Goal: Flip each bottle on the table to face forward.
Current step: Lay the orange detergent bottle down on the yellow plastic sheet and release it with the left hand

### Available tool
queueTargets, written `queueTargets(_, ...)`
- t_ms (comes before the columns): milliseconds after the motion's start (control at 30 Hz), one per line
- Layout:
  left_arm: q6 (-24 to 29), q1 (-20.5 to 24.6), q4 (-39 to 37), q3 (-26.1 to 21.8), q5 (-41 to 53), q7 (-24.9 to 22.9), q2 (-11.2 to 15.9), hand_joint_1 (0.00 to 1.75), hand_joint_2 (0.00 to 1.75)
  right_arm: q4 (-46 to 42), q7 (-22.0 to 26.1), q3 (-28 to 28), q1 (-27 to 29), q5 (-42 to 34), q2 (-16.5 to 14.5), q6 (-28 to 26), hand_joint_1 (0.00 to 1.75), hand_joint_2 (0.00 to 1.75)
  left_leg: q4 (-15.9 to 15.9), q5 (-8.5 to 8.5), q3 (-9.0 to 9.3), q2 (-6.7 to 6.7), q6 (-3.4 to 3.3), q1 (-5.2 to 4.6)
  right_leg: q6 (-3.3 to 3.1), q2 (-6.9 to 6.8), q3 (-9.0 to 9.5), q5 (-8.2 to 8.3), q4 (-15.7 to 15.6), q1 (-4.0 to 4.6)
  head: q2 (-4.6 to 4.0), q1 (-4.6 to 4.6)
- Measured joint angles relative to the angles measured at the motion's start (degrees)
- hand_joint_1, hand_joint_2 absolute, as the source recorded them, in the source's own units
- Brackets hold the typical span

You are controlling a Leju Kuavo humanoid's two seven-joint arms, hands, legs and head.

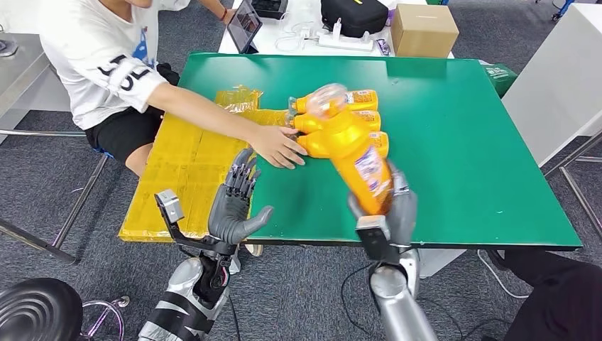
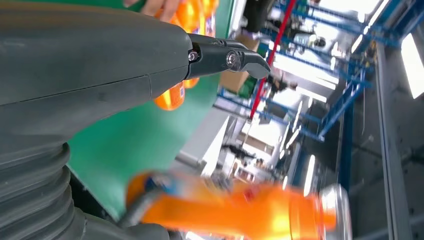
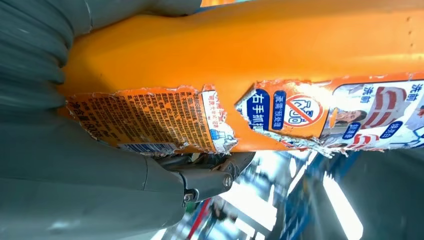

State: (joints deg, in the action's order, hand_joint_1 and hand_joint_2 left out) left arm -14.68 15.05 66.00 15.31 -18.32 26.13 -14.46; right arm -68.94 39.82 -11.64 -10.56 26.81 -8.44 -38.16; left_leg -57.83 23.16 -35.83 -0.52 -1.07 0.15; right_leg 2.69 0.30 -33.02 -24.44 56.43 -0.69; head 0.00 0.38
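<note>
Cardboard box (image 1: 424, 29), black bag (image 1: 353, 15), tablet (image 1: 244, 25), yellow packaging (image 1: 186, 170), person's arm (image 1: 213, 118)

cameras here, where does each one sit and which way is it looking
Head view: high on the body, looking forward and down at the green table; shows left hand, right hand gripping an orange bottle.
Left wrist view: behind the left hand, looking across the table edge.
Right wrist view: behind the right hand, close against the bottle's torn label.
Shared: the held orange bottle appears in all three.
</note>
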Motion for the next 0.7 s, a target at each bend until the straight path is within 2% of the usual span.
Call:
queueTargets(167,-0.8,0.5,-0.1,1.8,-0.3,-0.2,0.3,0.00,1.75,7.6,0.0,-8.9,-0.5,2.4,-1.6,-1.0,1.75,1.75,0.0,-0.01,-0.01,0.01,0.01,0.03,0.00,0.01,-0.03,0.00,0.0,0.03,0.00,-0.01)
queueTargets(267,-0.9,0.7,-0.5,2.4,-0.3,-0.2,0.4,0.00,1.75,10.6,0.0,-12.3,-0.9,2.9,-2.4,-1.1,1.75,1.75,0.0,-0.01,-0.02,-0.01,0.01,0.03,0.00,0.00,-0.04,0.00,0.0,0.03,0.00,0.00)
queueTargets(500,-1.2,1.7,-2.3,2.9,-0.2,-0.4,0.7,0.00,1.75,15.7,0.1,-17.7,-2.6,3.1,-3.9,-1.7,1.75,1.75,0.0,-0.01,-0.04,-0.01,0.01,0.01,0.00,0.00,-0.06,0.00,0.0,0.00,0.00,0.01)
queueTargets(700,-1.2,2.4,-4.3,3.4,0.3,-0.6,0.7,0.00,1.75,17.7,0.0,-19.7,-4.1,2.7,-4.8,-2.0,1.75,1.75,0.0,-0.02,-0.04,0.01,0.01,0.02,0.00,0.01,-0.08,0.00,0.0,0.01,0.00,0.00)
